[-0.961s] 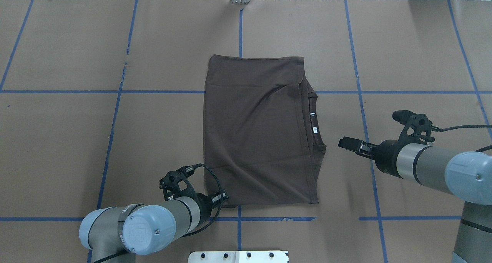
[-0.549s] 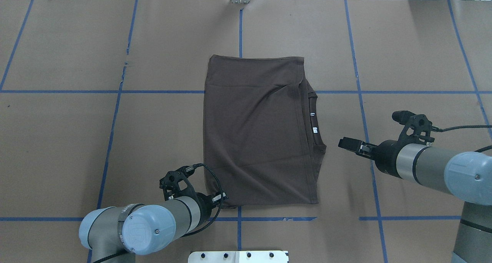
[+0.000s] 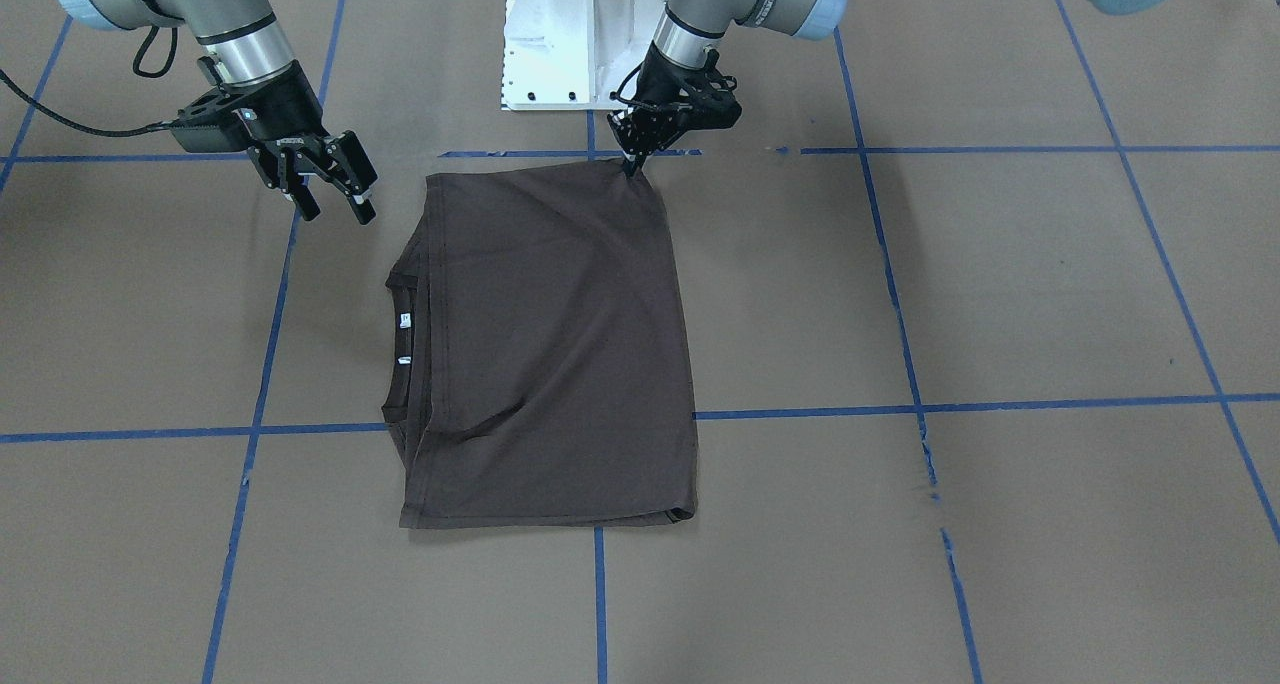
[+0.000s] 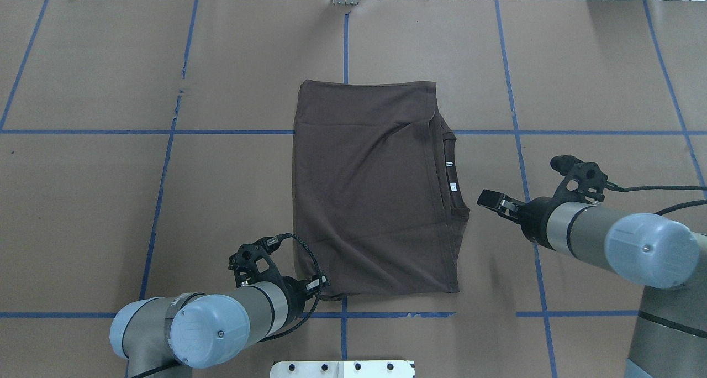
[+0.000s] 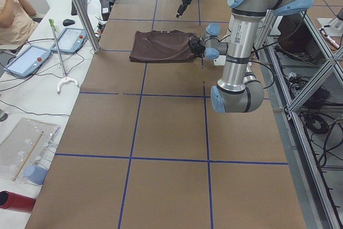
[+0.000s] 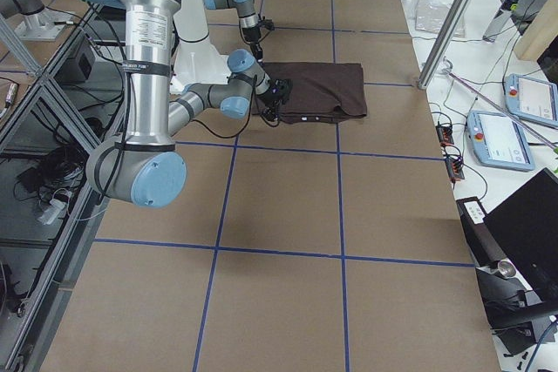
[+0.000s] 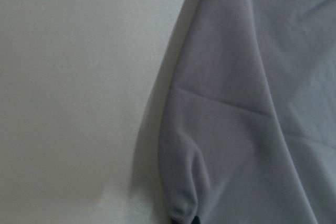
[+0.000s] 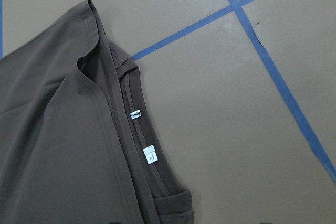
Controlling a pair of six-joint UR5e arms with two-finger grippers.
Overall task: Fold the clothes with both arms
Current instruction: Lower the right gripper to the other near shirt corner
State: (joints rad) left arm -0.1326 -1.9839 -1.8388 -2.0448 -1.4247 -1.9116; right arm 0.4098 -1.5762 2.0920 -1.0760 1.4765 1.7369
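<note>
t-shirt [image 3: 550, 344] corner in left pincer [image 3: 632, 167], right pincer [image 3: 335, 204] near collar [image 3: 398, 339]

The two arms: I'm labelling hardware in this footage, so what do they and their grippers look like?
Both the left arm and right arm are silver-grey tubes with light blue joint caps and black wrist ends. Black cables loop at each wrist. The left gripper and right gripper are black and two-fingered, beside openwork black brackets. The left arm's tube carries printed lettering.

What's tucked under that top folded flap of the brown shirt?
At the edge of the shirt, the ribbed collar and two white labels peek out from under the flap. The rest of the lower layers is covered and cannot be seen.
</note>
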